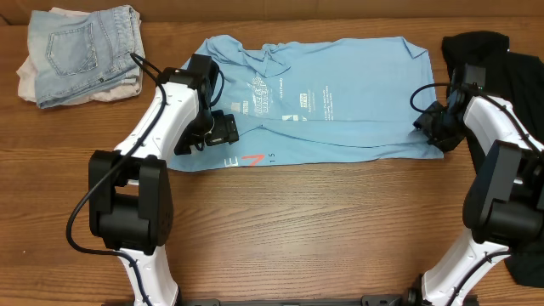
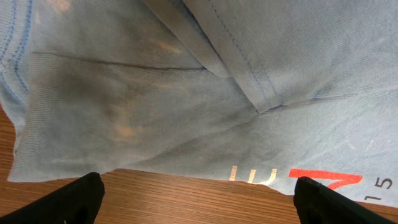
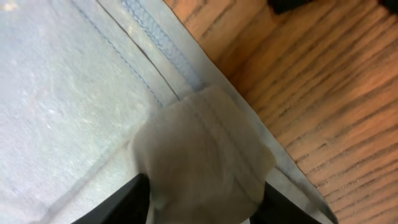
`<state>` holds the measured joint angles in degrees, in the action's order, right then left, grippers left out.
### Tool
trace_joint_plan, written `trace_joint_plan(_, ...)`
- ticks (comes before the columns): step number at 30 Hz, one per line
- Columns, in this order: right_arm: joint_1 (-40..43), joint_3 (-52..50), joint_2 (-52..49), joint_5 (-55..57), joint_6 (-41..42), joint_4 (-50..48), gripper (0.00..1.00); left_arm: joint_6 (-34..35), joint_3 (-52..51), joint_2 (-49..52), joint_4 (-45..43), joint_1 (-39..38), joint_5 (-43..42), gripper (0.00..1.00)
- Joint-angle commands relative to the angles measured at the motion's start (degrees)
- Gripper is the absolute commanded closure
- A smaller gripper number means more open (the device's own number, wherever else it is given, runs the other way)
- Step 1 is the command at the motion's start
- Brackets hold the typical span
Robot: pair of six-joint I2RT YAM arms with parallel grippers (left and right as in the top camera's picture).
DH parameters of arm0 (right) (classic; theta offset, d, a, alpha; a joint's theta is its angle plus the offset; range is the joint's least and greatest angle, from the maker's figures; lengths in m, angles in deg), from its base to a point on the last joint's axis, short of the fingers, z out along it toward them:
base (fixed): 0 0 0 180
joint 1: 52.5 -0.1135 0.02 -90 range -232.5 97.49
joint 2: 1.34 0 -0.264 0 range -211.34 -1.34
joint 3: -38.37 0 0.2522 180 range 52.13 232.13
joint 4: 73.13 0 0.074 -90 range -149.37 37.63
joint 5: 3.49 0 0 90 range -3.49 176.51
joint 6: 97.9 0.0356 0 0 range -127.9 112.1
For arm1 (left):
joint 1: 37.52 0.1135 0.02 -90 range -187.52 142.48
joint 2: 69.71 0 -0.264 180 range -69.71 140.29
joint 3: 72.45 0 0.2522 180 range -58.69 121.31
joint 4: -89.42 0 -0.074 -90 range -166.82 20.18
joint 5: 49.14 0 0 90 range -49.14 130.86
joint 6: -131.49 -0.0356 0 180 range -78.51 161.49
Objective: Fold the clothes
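On the table (image 1: 297, 221), left jaws gape above the blue T-shirt (image 1: 348, 127), right jaws pinch its corner.

One sky-blue T-shirt (image 1: 340, 119). One black shirt (image 1: 520, 72). One pair of jeans (image 1: 81, 47). One pale garment (image 1: 28, 81). Two arms, left arm (image 1: 160, 119) and right arm (image 1: 497, 132). Two grippers, left gripper (image 1: 224, 129) and right gripper (image 1: 432, 126). One worktop (image 1: 323, 221).

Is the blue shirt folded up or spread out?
Folded in half lengthwise. The blue T-shirt lies wide across the table, its lettering showing; only one corner is bunched at the right gripper.
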<state>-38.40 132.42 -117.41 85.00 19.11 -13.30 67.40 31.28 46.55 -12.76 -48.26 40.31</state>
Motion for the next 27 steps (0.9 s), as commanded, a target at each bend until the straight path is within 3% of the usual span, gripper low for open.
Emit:
trace_joint_plan(1, -0.2, 0.07, 0.0, -0.09, 0.02, -0.98, 0.54, -0.22, -0.31, 0.63, -0.07, 0.33, 1.2, 0.01)
trace_joint_plan(5, -0.22, 0.07, 0.0, -0.26, 0.04, -2.14, 0.7, -0.22, -0.31, 0.63, -0.09, 0.33, 1.18, 0.0)
trace_joint_plan(9, -0.22, 0.07, 0.0, -1.7, 0.07, -3.48, 0.76, -0.22, -0.31, 0.63, -0.68, 0.33, 1.2, 0.0)
trace_joint_plan(23, -0.22, 0.07, 0.0, -4.04, 0.0, -13.03, 0.75, -0.24, -0.31, 0.63, -5.88, 0.33, 1.2, 0.0)
trace_joint_plan(25, -0.22, 0.07, 0.0, -3.5, 0.0, -13.75, 0.62, -0.24, -0.31, 0.63, -6.32, 0.33, 1.22, 0.0)
trace_joint_plan(27, -0.2, 0.07, 0.0, -3.54, -0.24, -14.43, 0.62, -0.33, -0.31, 0.63, -7.1, 0.33, 1.22, 0.0)
